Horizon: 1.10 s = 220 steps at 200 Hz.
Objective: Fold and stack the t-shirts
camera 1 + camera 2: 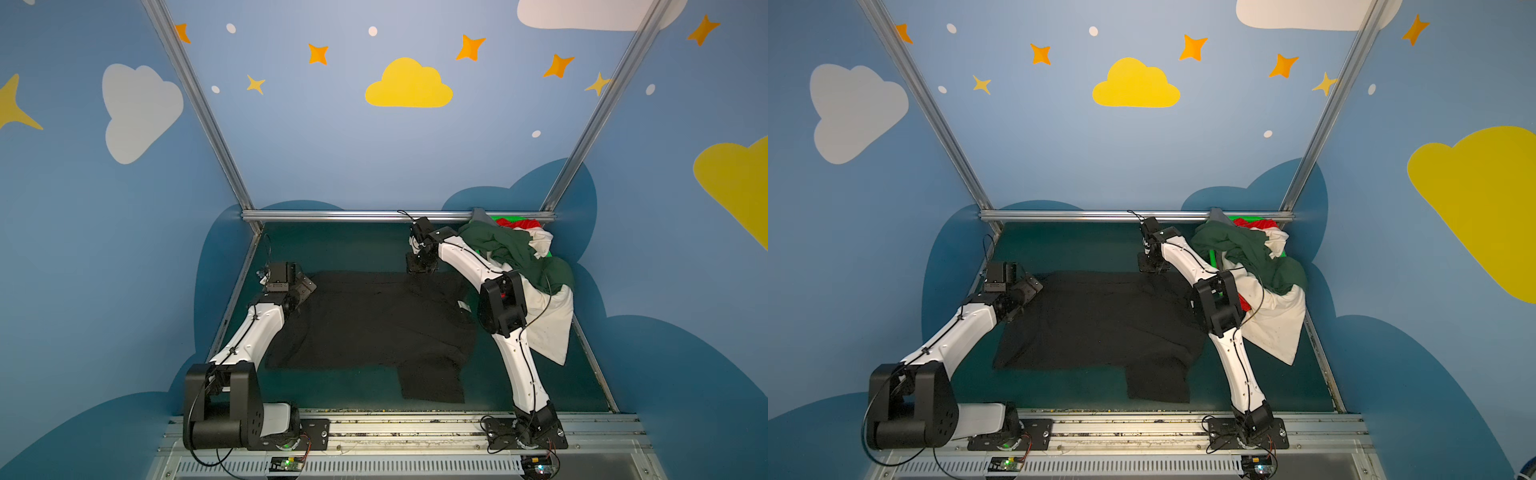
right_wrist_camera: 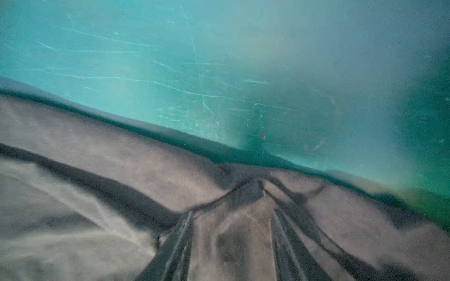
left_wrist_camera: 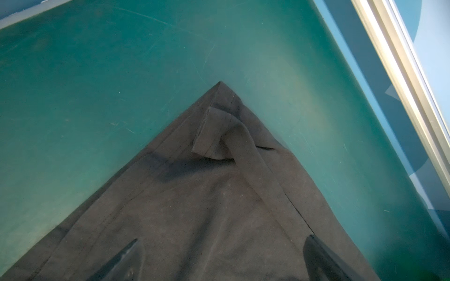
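Currently, left fingers (image 3: 121, 262): spread wide and empty, low over black cloth.
Left gripper (image 3: 222, 239): over the far-left corner (image 3: 220, 84) of the black t-shirt (image 1: 374, 324). The corner tip points straight ahead of the fingers, with a small hem flap (image 3: 214, 131) turned over in between.
Right fingers (image 2: 180, 243): parted, with a raised ridge of black cloth (image 2: 258, 187) between and just ahead of them. The blurred view shows no pinch.
Right gripper (image 1: 420, 266): on the same far edge of the shirt, further right.
Black t-shirt: flat on the green mat (image 1: 332, 245), long axis across the table, with one sleeve (image 1: 432, 382) jutting toward the near side.
Deciding relation: both grippers line up along the far edge, so a fold would likely draw that edge toward the near side.
Nearer arm: the left for the corner; the right for the far-right pile of dark green t-shirt (image 1: 511, 249), white t-shirt (image 1: 548, 324) and red t-shirt (image 1: 519, 224).
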### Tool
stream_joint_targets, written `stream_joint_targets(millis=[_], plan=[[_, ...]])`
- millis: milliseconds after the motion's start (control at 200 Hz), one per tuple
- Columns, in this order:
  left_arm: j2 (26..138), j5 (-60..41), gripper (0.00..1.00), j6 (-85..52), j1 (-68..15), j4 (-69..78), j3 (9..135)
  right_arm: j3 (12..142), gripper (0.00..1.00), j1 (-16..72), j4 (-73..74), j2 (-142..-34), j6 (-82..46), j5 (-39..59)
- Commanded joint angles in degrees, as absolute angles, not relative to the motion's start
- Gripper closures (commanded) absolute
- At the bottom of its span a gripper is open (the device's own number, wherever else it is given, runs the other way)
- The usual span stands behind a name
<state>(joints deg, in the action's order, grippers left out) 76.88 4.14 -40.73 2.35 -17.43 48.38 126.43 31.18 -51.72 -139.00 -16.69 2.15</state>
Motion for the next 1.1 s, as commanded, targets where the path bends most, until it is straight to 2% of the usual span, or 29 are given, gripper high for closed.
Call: stream_joint_targets(millis=[0, 180, 255, 320, 486, 591, 751, 1096], plan=[[77.1, 4.2, 0.00, -40.1, 2.4, -18.5, 48.7, 128.9, 0.51, 31.6, -55.3, -142.2, -16.5, -0.7], [76.3, 4.9, 0.00, -39.9, 2.4, -19.1, 48.7, 131.7, 0.52, 31.9, -56.4, -144.7, -16.2, -2.6], [75.9, 5.1, 0.00, -39.8, 2.4, -19.5, 48.8, 132.1, 0.59, 31.9, -56.4, -145.1, -16.1, -2.6], [75.5, 5.2, 0.00, -39.9, 2.4, -19.7, 48.8, 132.0, 0.70, 32.0, -56.5, -144.9, -16.3, -3.1], [74.6, 5.4, 0.00, -39.9, 2.4, -19.9, 48.4, 130.6, 0.81, 32.3, -56.8, -142.9, -16.4, -4.7], [74.4, 5.4, 0.00, -40.0, 2.4, -19.9, 48.3, 127.0, 0.93, 32.6, -55.1, -140.0, -17.4, -5.3], [74.3, 4.5, 0.00, -40.0, 2.4, -19.7, 48.3, 120.9, 0.95, 33.0, -53.6, -135.0, -19.5, -6.9], [74.7, 4.0, 0.00, -40.0, 2.4, -18.5, 47.7, 116.7, 0.86, 33.2, -53.6, -131.3, -21.8, -6.5]])
